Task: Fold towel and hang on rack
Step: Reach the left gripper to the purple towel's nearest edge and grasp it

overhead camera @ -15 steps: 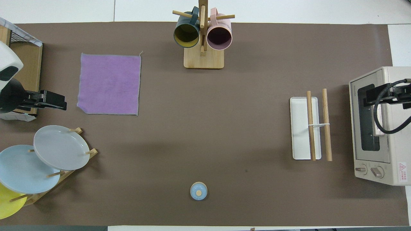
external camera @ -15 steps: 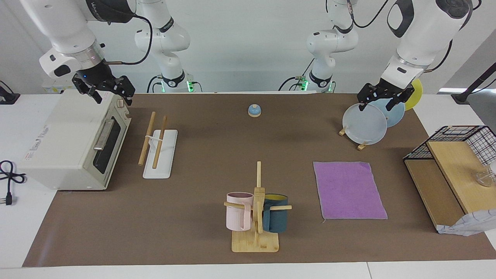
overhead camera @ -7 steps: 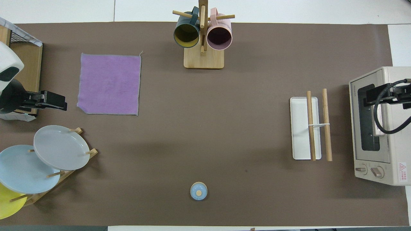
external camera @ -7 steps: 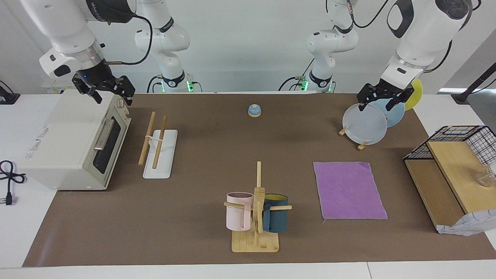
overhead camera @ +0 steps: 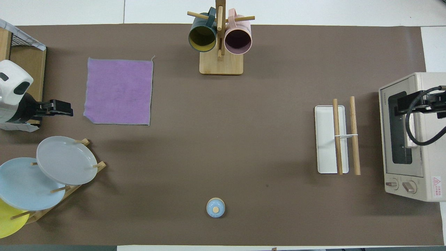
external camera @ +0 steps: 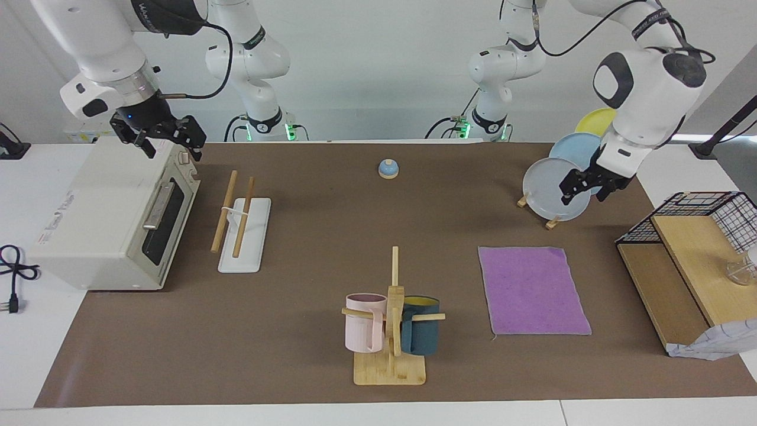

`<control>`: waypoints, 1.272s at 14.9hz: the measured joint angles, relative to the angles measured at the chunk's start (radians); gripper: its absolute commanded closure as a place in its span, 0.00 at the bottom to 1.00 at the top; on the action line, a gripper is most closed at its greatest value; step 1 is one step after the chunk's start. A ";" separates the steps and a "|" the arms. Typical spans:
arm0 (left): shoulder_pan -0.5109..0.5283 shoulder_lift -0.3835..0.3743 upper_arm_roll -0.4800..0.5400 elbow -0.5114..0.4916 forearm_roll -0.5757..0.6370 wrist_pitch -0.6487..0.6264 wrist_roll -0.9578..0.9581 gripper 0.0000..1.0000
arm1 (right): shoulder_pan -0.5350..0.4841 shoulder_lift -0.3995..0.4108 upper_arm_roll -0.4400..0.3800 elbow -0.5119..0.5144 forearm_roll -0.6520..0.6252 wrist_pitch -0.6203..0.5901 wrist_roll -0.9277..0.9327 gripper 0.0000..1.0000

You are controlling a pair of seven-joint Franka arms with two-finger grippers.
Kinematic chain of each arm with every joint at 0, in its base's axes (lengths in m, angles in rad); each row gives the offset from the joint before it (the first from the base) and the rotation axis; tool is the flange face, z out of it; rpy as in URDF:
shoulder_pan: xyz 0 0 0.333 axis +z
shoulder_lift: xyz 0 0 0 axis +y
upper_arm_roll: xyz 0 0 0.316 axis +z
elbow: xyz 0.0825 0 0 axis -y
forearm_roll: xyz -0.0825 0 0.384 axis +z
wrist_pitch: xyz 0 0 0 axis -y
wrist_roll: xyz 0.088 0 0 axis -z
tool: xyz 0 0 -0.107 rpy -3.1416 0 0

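The purple towel (external camera: 532, 290) (overhead camera: 118, 91) lies flat and unfolded on the brown mat, toward the left arm's end of the table. The rack (external camera: 236, 216) (overhead camera: 343, 136), two light-wood rods on a white base, stands toward the right arm's end, beside the toaster oven. My left gripper (external camera: 586, 190) (overhead camera: 68, 108) hangs open and empty in the air, in front of the grey plate in the facing view and apart from the towel. My right gripper (external camera: 171, 147) (overhead camera: 400, 104) waits open and empty over the toaster oven.
A toaster oven (external camera: 112, 219) stands at the right arm's end. A mug tree (external camera: 391, 319) with two mugs is farthest from the robots. A plate stand (external camera: 556, 189), a small blue bell (external camera: 388, 168) and a wooden shelf with a wire basket (external camera: 692, 260) are also on the table.
My left arm has come down and swung its gripper from above the plates to lower in front of them, closer to the towel. The right arm has not moved.
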 measured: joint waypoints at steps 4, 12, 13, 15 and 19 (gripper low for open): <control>0.050 0.202 0.001 -0.017 0.000 0.191 0.000 0.12 | 0.000 0.000 0.000 0.000 0.000 0.000 0.000 0.00; 0.067 0.304 -0.006 0.012 -0.092 0.264 -0.006 0.24 | 0.000 0.000 0.000 0.000 0.000 0.000 0.000 0.00; 0.067 0.304 -0.008 0.013 -0.093 0.263 -0.012 0.28 | 0.000 0.000 0.000 0.000 0.000 0.000 0.000 0.00; 0.065 0.305 -0.011 0.013 -0.093 0.262 -0.029 0.37 | 0.000 0.000 0.000 0.000 0.000 0.000 0.000 0.00; 0.064 0.311 -0.014 0.012 -0.093 0.262 -0.041 0.50 | 0.000 0.000 0.000 0.000 0.000 0.000 0.000 0.00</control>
